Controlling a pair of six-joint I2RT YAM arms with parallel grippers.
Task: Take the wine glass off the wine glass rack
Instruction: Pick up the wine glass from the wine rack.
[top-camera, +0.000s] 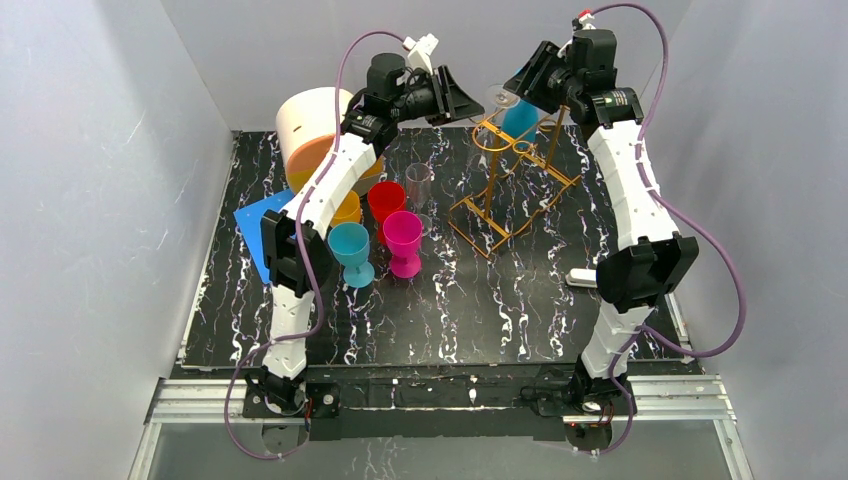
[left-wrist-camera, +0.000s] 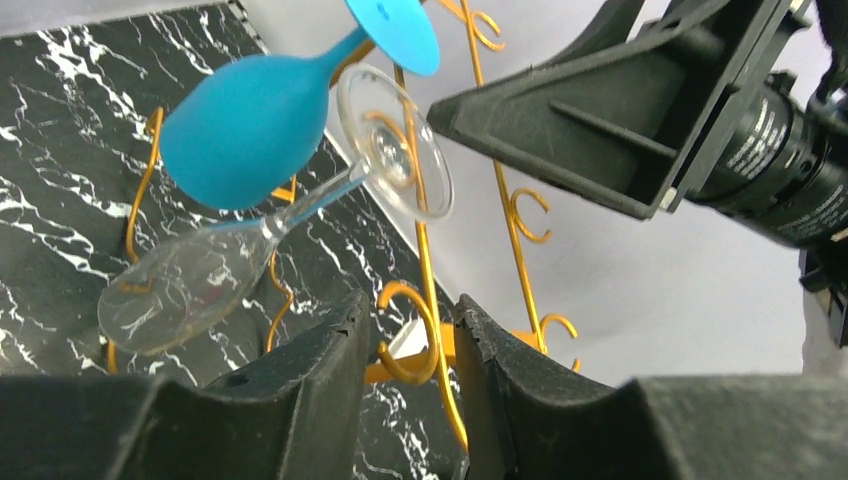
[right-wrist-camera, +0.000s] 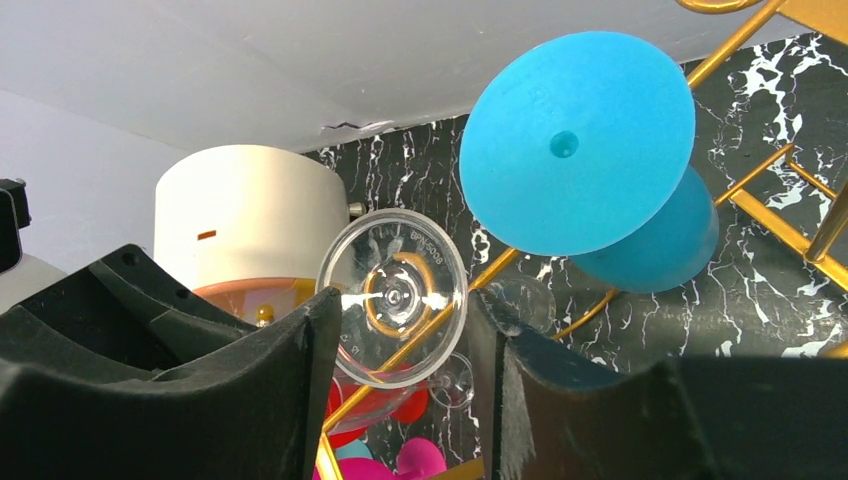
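Grasp step, I reckon. My right pincer (right-wrist-camera: 400, 325) stands open, the foot of the wine glass (right-wrist-camera: 397, 292) between its fingers, hung on the wine glass rack (left-wrist-camera: 423, 245). Left pincer (left-wrist-camera: 412, 322), also open, straddles a rack scroll. Next: pinch the foot, steady the rack, slide it out along the rail.

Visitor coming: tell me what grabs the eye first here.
The left gripper and right gripper meet at the top of the golden wire rack at back centre, where a clear wine glass and a blue glass hang upside down. Bright goblets cluster at left centre.
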